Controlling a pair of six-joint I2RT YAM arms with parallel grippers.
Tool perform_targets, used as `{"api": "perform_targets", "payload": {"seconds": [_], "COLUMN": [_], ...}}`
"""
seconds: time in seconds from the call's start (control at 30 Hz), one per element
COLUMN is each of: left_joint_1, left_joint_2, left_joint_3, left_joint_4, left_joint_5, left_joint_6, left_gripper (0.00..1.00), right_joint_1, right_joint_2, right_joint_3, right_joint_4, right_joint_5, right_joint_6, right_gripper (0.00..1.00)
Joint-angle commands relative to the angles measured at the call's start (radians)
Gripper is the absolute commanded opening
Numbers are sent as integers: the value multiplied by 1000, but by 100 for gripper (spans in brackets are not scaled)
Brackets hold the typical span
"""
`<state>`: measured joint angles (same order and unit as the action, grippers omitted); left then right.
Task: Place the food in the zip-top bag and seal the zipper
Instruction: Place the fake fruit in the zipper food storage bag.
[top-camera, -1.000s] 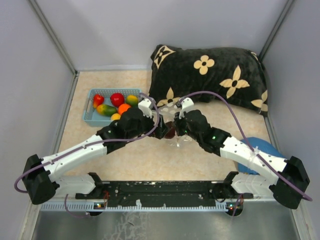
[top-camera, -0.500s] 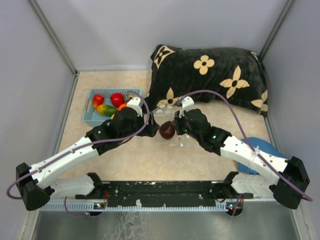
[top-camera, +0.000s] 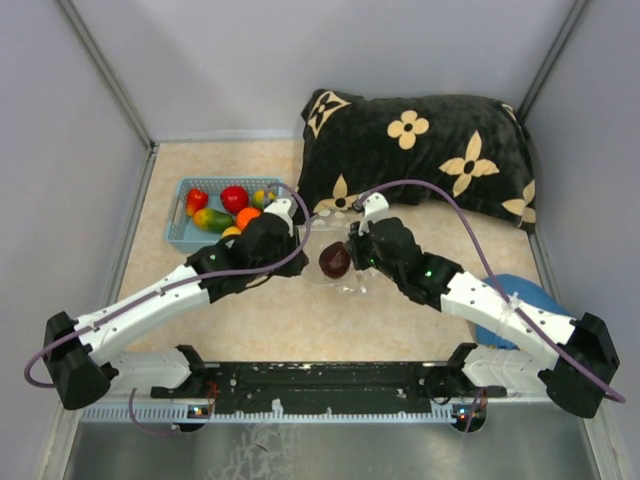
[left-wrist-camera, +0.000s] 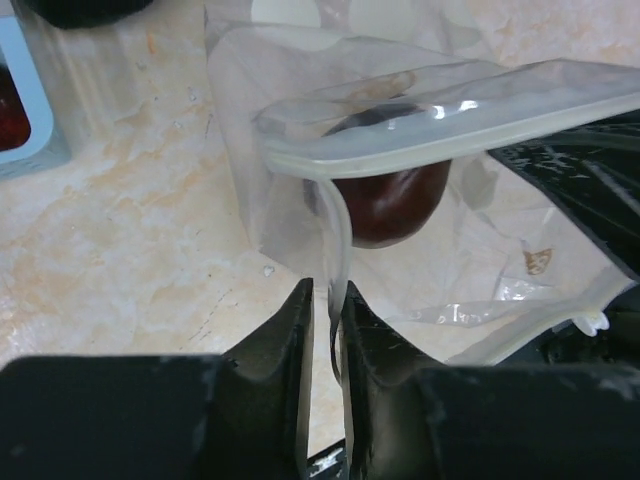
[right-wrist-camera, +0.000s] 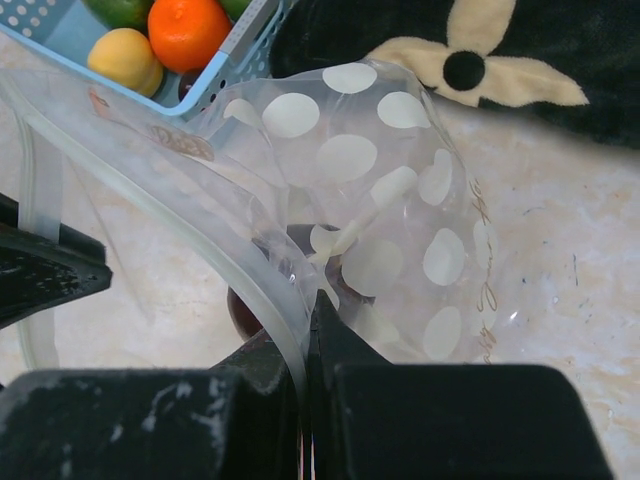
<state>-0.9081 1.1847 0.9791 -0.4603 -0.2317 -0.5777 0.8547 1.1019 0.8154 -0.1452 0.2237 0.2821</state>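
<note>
Both left gripper (left-wrist-camera: 324, 310) and right gripper (right-wrist-camera: 305, 340) pinch the zipper (left-wrist-camera: 400, 155) between their jaws; the zip-top bag (right-wrist-camera: 440, 260) is flimsy film that likely slips elsewhere.

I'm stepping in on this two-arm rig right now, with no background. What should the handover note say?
Left gripper: shut on one mouth edge of the crinkly clear white-dotted zip-top bag.
Right gripper: shut on the bag's other side.
Bag mouth is held open; zipper strip unsealed.
Done: one dark brown toy food lies inside the bag.
Left: red, orange, yellow and green toy fruits and vegetables sit in the light blue plastic basket; bag them, then seal.
</note>
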Motion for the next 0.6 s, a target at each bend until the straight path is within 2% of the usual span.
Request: {"api": "perform_targets", "payload": {"seconds": [0.0, 0.23, 0.43, 0.57], "left_joint_1": [-5, -6, -6, -5], "left_joint_2": [-17, -22, 5, 14], "left_joint_3": [107, 221, 217, 233], "left_joint_4": [-10, -72, -72, -82], "left_joint_5": [41, 64, 65, 88], "left_joint_6": [9, 45, 43, 33], "left_gripper": [19, 14, 17, 6], "right_joint_1": [-1, -5, -4, -4], "right_joint_2": [-7, -10, -11, -8], "right_joint_3": [62, 168, 200, 185], "right_joint_4": [-1, -139, -156, -139], "right_joint_5": [65, 150, 125, 99], "right_joint_6": [-25, -112, -132, -116], "right_gripper": [0, 0, 0, 0]}}
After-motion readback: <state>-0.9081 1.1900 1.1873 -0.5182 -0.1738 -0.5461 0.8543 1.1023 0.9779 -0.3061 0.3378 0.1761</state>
